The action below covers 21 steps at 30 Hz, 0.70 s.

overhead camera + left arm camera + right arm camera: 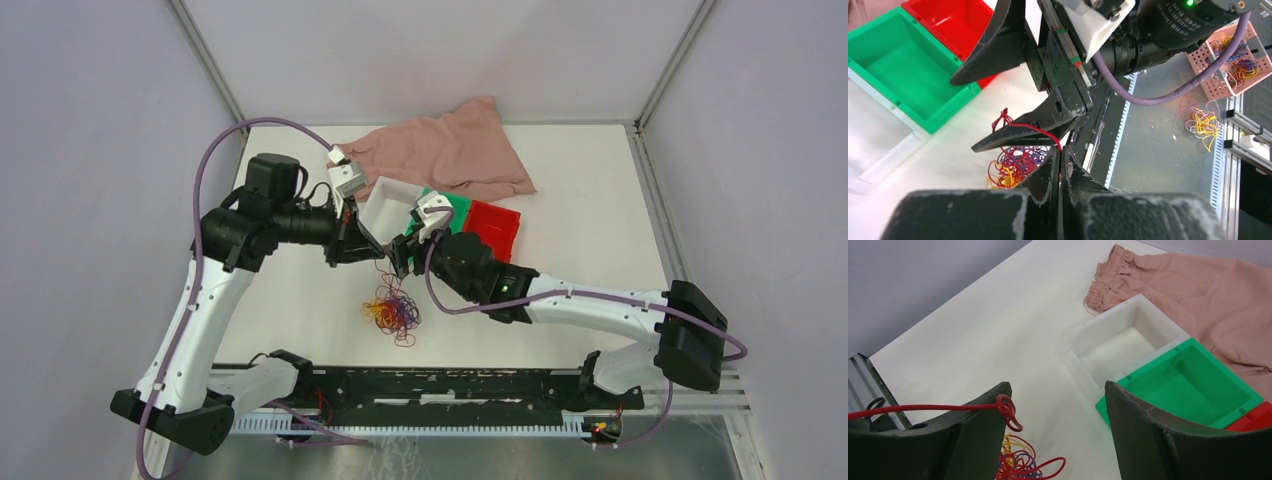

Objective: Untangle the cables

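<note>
Your left gripper (pixel 1060 156) is fully closed, its two black fingers pinching one end of a single red cable (pixel 1030 126). From that pinch the red cable runs in a curve to your right gripper (pixel 1057 390), whose jaws stand wide apart and grip nothing. The cable is only hooked over the tip of one right finger (pixel 983 415), ending there in a small twisted loop. In the top view both grippers meet nose to nose, to the left of the green bin (pixel 1188 385) and a little nearer the arm bases.

The rest of the cables (pixel 392 312), a small clump of red, yellow and purple loops, lie on the white table (pixel 600 200) below the grippers, on the arm-base side of the green bin. Whether the red cable is free of that clump cannot be told. The green bin touches a white bin on one side and a red bin (pixel 495 225) on the other. A pink cloth (pixel 450 150) lies beyond the green bin, toward the back wall.

Risks from here:
- The cable rests on the outside of the finger, so closing the right jaws may catch nothing.
- The loop sits at the very fingertip and could slide off.
- Pulling the grippers apart may tighten the twisted loop into a knot.
- If the cable is joined to the clump, the clump may drag along with it.
</note>
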Each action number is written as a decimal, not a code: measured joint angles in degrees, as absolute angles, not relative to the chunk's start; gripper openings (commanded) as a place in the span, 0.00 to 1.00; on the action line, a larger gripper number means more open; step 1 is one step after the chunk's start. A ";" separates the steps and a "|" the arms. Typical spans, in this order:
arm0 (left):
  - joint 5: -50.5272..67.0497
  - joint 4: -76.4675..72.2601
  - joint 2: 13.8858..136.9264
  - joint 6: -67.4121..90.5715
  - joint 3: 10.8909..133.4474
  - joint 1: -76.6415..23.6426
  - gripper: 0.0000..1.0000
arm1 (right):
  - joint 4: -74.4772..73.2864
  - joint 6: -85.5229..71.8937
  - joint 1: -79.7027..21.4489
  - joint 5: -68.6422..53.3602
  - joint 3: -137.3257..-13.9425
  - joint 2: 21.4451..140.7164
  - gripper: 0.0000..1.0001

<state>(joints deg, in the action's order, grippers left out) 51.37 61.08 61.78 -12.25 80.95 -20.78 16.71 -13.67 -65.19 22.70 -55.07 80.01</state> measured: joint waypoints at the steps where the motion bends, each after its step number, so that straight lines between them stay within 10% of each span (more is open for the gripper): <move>1: 51.44 61.23 61.82 -12.23 81.32 -20.78 0.03 | 16.73 -13.80 -65.21 22.48 -55.29 80.09 0.75; 21: 51.51 61.65 66.72 -11.27 103.98 -20.78 0.03 | 20.36 -22.59 -65.25 19.73 -55.90 88.88 0.75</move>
<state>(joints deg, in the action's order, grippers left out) 51.51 61.65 66.72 -11.27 103.98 -20.78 20.36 -22.59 -65.25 19.73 -55.90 88.88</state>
